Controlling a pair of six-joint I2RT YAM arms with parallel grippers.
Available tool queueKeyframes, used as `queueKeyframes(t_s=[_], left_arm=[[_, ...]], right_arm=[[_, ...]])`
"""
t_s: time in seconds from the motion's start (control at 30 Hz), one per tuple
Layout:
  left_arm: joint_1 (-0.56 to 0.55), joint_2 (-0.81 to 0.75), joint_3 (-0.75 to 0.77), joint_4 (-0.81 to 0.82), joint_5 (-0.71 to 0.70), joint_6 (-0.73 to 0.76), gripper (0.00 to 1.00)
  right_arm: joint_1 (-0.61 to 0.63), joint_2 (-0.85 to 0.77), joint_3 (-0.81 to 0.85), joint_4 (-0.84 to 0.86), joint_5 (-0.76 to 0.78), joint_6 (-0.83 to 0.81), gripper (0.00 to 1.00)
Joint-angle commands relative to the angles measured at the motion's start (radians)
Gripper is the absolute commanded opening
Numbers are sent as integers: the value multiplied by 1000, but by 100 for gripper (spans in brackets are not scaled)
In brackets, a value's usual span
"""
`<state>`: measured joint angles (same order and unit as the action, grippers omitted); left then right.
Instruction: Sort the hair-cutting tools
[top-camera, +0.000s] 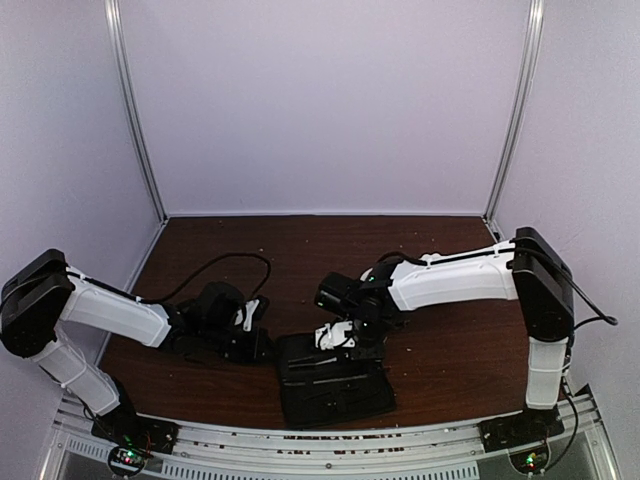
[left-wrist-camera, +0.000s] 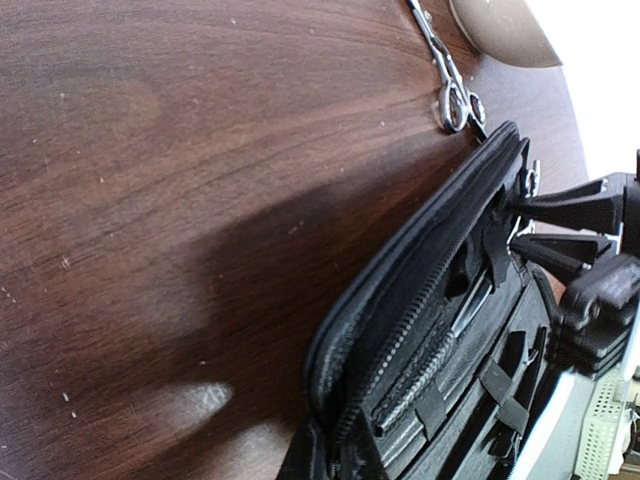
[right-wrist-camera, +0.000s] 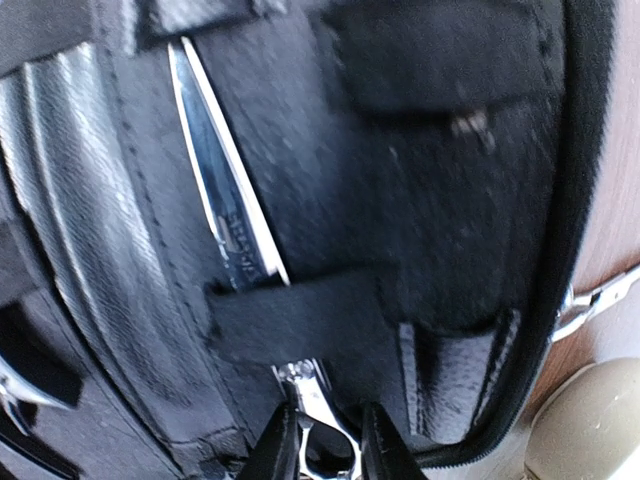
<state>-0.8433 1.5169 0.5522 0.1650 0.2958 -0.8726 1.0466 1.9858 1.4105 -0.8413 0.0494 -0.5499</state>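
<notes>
A flat black case (top-camera: 335, 385) lies open at the table's near edge. In the right wrist view a pair of silver scissors (right-wrist-camera: 225, 210) is tucked under an elastic strap (right-wrist-camera: 300, 315) inside the case. My right gripper (right-wrist-camera: 330, 455) is shut on its ring handle. A second pair of scissors (left-wrist-camera: 450, 85) lies on the wood beyond the case and also shows as the loose scissors (right-wrist-camera: 600, 295). My left gripper (left-wrist-camera: 325, 462) is shut on the case's zippered rim (left-wrist-camera: 400, 300) at its left side. From above, the left gripper (top-camera: 258, 335) and right gripper (top-camera: 335, 335) flank the case's far edge.
A white bowl (left-wrist-camera: 505, 30) stands past the loose scissors, and the same bowl (right-wrist-camera: 590, 420) sits right beside the case. Black cables (top-camera: 215, 265) run along my arms above the brown table (top-camera: 450, 350). White walls with metal posts close in the back and sides.
</notes>
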Motion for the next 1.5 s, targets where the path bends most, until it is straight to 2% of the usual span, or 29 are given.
queueKeyframes(t_s=[0.0,0.37,0.67,0.87,1.0,1.17,1.4,1.47], left_arm=[[-7,6,14,28,43,36,0],[-7,-10,15,22,43,33,0],[-6,1,15,41,54,20,0],[-7,-7,13,35,50,23,0],[-7,-7,11,34,48,22,0],[-6,-11,6,24,45,28,0],[-7,-13,14,0,38,44,0],[-7,-11,16,-5,38,48,0]], right_arm=[[-22,-20,-29,27,42,22,0],[32,33,48,-10,26,25,0],[50,112,214,-85,-94,71,0],[54,131,228,-92,-165,76,1],[52,108,218,-99,-181,77,12],[19,-10,152,-85,-160,72,26],[-34,-150,34,-55,-188,40,35],[-45,-159,-2,-41,-178,36,35]])
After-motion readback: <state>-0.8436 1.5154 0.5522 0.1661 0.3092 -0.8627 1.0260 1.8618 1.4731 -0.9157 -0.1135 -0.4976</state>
